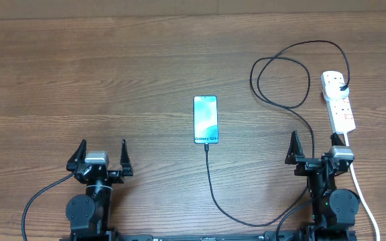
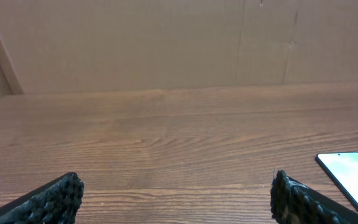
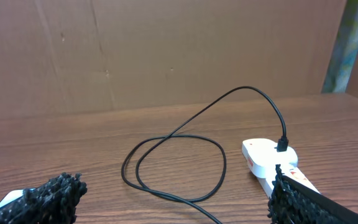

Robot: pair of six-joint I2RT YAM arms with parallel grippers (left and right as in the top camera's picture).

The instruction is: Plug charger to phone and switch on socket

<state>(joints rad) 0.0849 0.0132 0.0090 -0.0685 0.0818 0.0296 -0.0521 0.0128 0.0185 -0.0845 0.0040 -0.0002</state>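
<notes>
The phone (image 1: 206, 120) lies flat mid-table, screen up, with the charger cable (image 1: 214, 187) meeting its near end. The cable curves along the front, loops at the back right (image 1: 281, 82), and its black plug (image 1: 342, 87) sits in the white socket strip (image 1: 338, 102). In the right wrist view the loop (image 3: 173, 165) and the strip (image 3: 267, 158) show, with the plug (image 3: 283, 144) in it. The phone's corner shows in the left wrist view (image 2: 353, 174). My left gripper (image 1: 100, 155) is open and empty at the front left. My right gripper (image 1: 313, 146) is open and empty, just in front of the strip.
The strip's thick white cord (image 1: 364, 197) runs down the right side past my right arm. A brown cardboard wall (image 2: 166, 43) stands behind the wooden table (image 1: 112, 80).
</notes>
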